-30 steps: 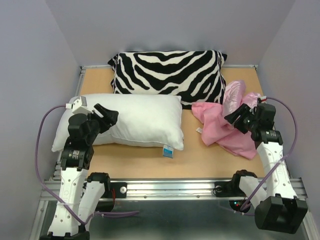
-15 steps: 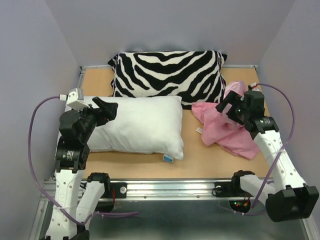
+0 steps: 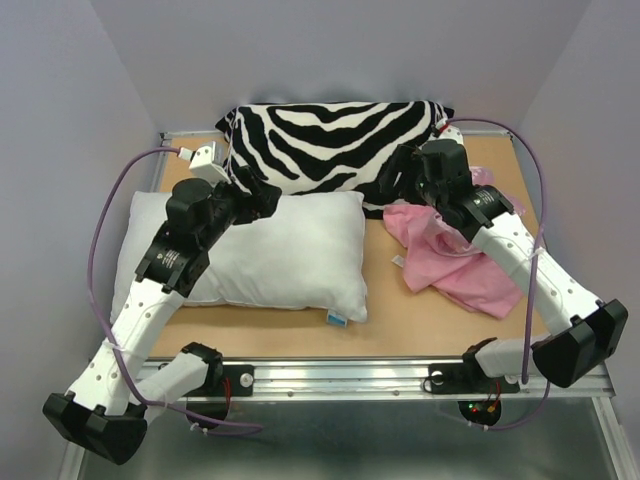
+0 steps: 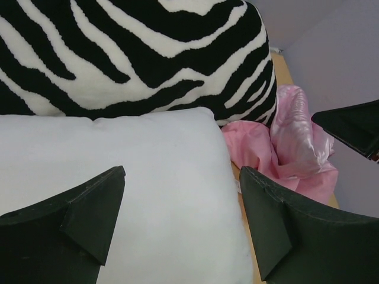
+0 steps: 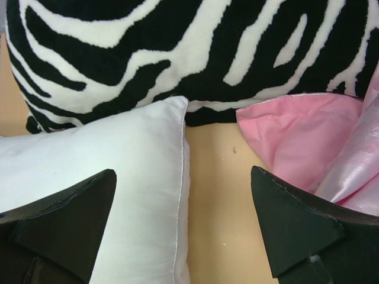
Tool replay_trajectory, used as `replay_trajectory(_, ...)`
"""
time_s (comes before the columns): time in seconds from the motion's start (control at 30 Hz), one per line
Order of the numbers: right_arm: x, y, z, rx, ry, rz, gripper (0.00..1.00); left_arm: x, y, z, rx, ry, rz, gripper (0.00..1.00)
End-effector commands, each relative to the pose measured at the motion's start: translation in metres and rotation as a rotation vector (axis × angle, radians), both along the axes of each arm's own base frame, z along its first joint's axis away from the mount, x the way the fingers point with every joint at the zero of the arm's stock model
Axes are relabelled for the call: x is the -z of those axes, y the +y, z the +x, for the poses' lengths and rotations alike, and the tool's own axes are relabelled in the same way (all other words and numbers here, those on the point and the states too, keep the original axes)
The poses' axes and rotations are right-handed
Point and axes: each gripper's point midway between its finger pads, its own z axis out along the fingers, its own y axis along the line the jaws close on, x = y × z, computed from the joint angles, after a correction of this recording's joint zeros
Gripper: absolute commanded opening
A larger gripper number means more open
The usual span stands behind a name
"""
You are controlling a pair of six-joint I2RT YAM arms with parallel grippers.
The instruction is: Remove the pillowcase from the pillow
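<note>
The bare white pillow [image 3: 290,250] lies at the left-middle of the table, its blue-and-white tag [image 3: 336,319] at the front edge. The pink satin pillowcase [image 3: 460,270] lies crumpled on the table to its right, apart from the pillow. My left gripper [image 3: 262,195] is open and empty above the pillow's back edge; in the left wrist view [image 4: 182,171] the pillow [image 4: 148,154] fills the space below it, with the pillowcase [image 4: 284,148] beyond. My right gripper [image 3: 395,175] is open and empty, held above the gap between the pillow [image 5: 118,148] and the pillowcase [image 5: 296,136] in the right wrist view [image 5: 183,171].
A black-and-white zebra-striped cushion [image 3: 335,145] stands along the back wall, touching the pillow's back edge. Grey walls close in the left, back and right sides. Bare wooden table [image 3: 400,320] shows in front of the pillow and pillowcase.
Both arms have reached up and toward the back. The left gripper went from the pillow's left end to its back edge. The right gripper went from the pillowcase leftward toward the zebra cushion.
</note>
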Motion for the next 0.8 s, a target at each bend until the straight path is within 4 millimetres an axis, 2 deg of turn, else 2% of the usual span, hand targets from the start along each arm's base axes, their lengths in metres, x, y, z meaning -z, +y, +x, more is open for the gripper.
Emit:
replay_trajectory(0.0,-0.022,-0.009,-0.002,0.017,-0.061,-0.031,1.00,-0.042,0.007,0.004,-0.043,-0.133,-0.007,0.89)
replay_trajectory(0.1,-0.019,-0.002,-0.004,-0.053,-0.059,-0.053,1.00,-0.035,0.004,0.007,-0.026,-0.136,0.020,0.89)
replay_trajectory(0.27,-0.006,-0.003,-0.012,-0.093,-0.049,-0.087,1.00,-0.027,0.006,0.008,-0.033,-0.133,0.035,0.89)
replay_trajectory(0.33,-0.009,-0.002,-0.014,-0.100,-0.071,-0.068,1.00,-0.025,0.007,0.007,-0.033,-0.135,0.040,0.89)
replay_trajectory(0.77,0.001,-0.012,-0.028,-0.089,-0.095,-0.062,1.00,-0.030,0.017,0.002,-0.075,-0.161,0.039,0.91)
